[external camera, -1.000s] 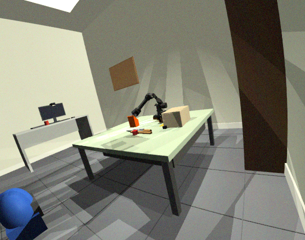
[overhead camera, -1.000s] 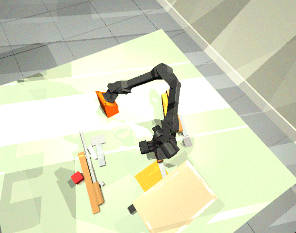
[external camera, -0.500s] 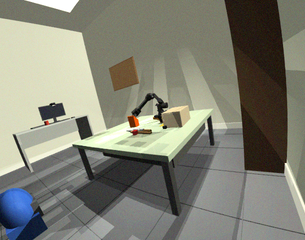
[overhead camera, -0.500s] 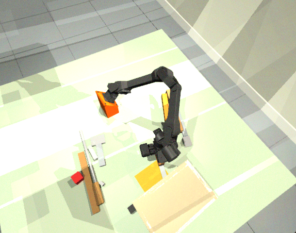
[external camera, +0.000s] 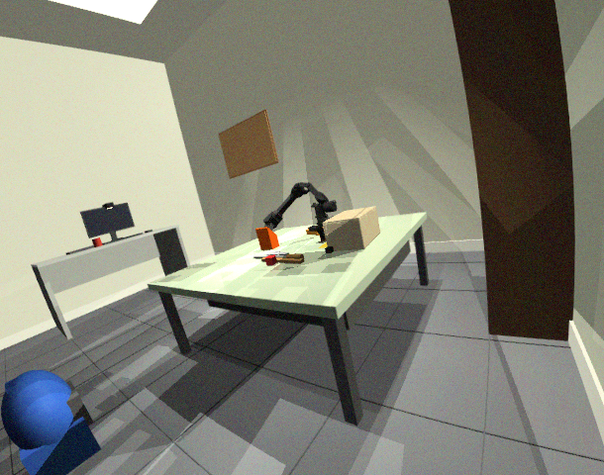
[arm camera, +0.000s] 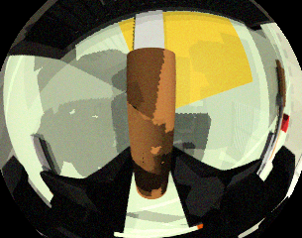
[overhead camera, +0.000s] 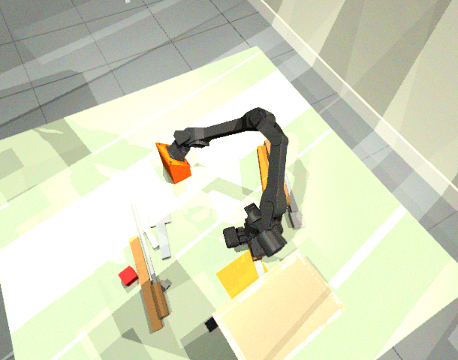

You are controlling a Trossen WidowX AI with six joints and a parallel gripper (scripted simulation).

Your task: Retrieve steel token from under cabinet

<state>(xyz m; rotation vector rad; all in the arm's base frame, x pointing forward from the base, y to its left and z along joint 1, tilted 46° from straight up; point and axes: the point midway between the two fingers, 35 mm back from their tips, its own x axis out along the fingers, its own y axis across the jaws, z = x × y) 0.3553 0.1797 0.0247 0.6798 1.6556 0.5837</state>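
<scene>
Surveying the top view, we count one arm (overhead camera: pixel 273 163), bent over from its orange base block (overhead camera: pixel 174 164) at upper centre down to one gripper (overhead camera: pixel 256 260) at lower centre. The gripper is clamped on one brown-handled tool (arm camera: pixel 151 126), with its fingers partly closed around the handle; in the wrist view the handle runs straight up the middle of the frame to a pale strip (arm camera: pixel 150 30) at its far end. That strip reaches across one yellow marked area (overhead camera: pixel 236 274) toward the edge of one beige cabinet (overhead camera: pixel 279 306) in the lower right.

We cannot see the steel token in any view.

Elsewhere on the pale green table (overhead camera: pixel 357 201) we count:
- one long wooden tool (overhead camera: pixel 146 284) at lower left, with a thin grey rod (overhead camera: pixel 142 236) lying alongside it;
- one orange-handled tool (overhead camera: pixel 263 166) partly behind the arm, right of centre;
- one pale T-shaped piece (overhead camera: pixel 162 236) left of centre;
- one red cube (overhead camera: pixel 128 275) at lower left;
- one small black cube (overhead camera: pixel 210 324) by the cabinet's lower-left corner.
</scene>
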